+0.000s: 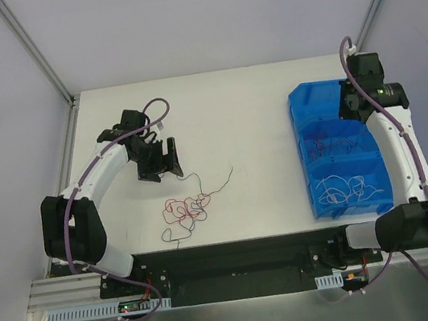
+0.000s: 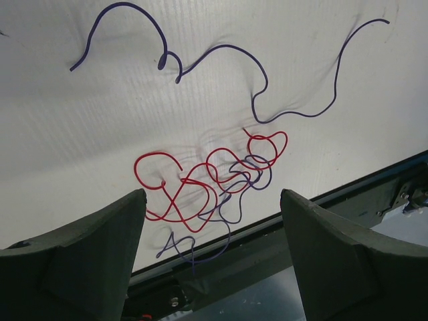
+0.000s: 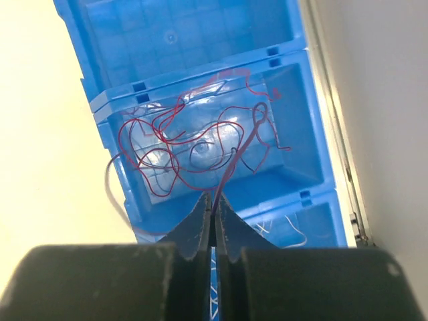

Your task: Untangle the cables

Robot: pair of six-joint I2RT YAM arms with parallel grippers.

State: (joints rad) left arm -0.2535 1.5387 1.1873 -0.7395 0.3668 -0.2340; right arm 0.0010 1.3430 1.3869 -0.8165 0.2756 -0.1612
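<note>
A tangled clump of red and dark purple cables (image 1: pixel 187 209) lies on the white table, near its front edge. In the left wrist view the red loops (image 2: pixel 194 180) cross purple ones, and a separate long purple strand (image 2: pixel 221 57) curls beyond them. My left gripper (image 2: pixel 212 200) hangs open above the clump, holding nothing; from above, the left gripper (image 1: pixel 159 163) sits just behind the tangle. My right gripper (image 3: pixel 214 200) is shut on a dark purple strand (image 3: pixel 244 144) that rises from a heap of red cables (image 3: pixel 167 144) in the middle compartment of the blue bin (image 3: pixel 294 170).
The blue bin (image 1: pixel 300 106) stands at the table's right side. White cables (image 1: pixel 349 190) lie in its nearest compartment and its far compartment (image 3: pixel 187 33) holds nothing. The black base rail (image 1: pixel 230 264) runs along the front edge, and a wall edge (image 3: pixel 334 134) runs beside the bin.
</note>
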